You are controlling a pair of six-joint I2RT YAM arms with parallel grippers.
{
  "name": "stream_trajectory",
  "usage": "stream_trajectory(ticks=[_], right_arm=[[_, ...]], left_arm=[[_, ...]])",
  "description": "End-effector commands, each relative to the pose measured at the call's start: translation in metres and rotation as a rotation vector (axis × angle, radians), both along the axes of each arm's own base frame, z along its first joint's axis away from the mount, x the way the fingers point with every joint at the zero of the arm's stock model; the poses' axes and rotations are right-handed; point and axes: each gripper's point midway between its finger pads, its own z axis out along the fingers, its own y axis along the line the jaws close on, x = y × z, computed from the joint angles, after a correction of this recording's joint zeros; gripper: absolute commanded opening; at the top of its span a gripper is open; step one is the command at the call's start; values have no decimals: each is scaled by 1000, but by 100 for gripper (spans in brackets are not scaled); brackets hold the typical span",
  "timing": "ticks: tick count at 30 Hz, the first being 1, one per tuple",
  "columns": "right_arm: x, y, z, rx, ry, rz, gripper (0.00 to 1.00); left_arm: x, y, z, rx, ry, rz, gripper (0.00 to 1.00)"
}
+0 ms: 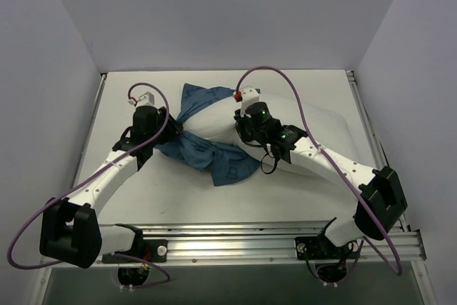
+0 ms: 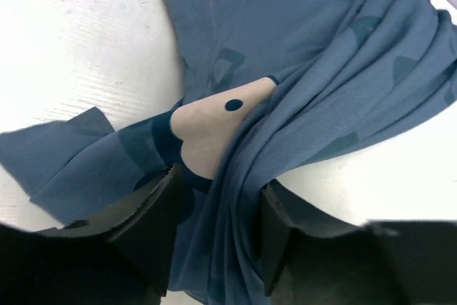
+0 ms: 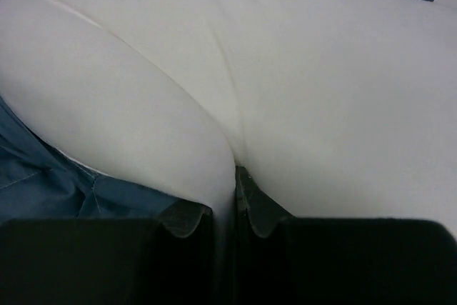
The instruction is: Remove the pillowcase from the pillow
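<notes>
Left wrist view shows my left claw half open around bunched pillowcase; right wrist view, right claw pinching pillow; arms angled inward.

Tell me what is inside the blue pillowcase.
One end of the white pillow sits in the pillowcase; most lies outside. How deep it reaches is hidden by bunched cloth.
</notes>
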Motion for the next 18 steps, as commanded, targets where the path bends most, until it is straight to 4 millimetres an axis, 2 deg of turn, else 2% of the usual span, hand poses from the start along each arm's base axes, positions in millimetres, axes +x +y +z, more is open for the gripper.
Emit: stream_trajectory(ticks=[1, 2, 3, 4, 5, 6, 9, 10, 12, 15, 16, 18], right_arm=[[8, -14, 35, 130, -44, -91, 0], [6, -9, 32, 139, -37, -78, 0], [6, -4, 27, 142, -25, -68, 0], [4, 3, 27, 150, -25, -55, 0], [4, 8, 22, 139, -15, -46, 0], [4, 12, 25, 143, -21, -39, 0], [3, 21, 28, 138, -29, -22, 0], [4, 23, 32, 143, -38, -20, 0], [4, 23, 36, 141, -46, -18, 0], [4, 27, 37, 143, -45, -5, 0], [3, 29, 37, 144, -44, 0, 0], [2, 31, 36, 146, -39, 6, 0]], left_arm=[[2, 38, -7, 51, 1, 113, 53], [-2, 20, 7, 6, -40, 50, 61], [-3, 11, 18, -19, -76, 22, 78], [-4, 3, 29, -37, -120, -2, 85], [-12, -9, 47, -53, -168, -39, 89], [-17, -13, 53, -58, -185, -56, 94], [-34, -24, 71, -94, -240, -116, 96], [-40, -25, 64, -98, -233, -128, 97], [-51, -33, 70, -120, -270, -172, 97], [-60, -40, 55, -114, -278, -210, 96], [-65, -49, 51, -124, -268, -251, 96], [-65, -54, 34, -101, -236, -267, 96]])
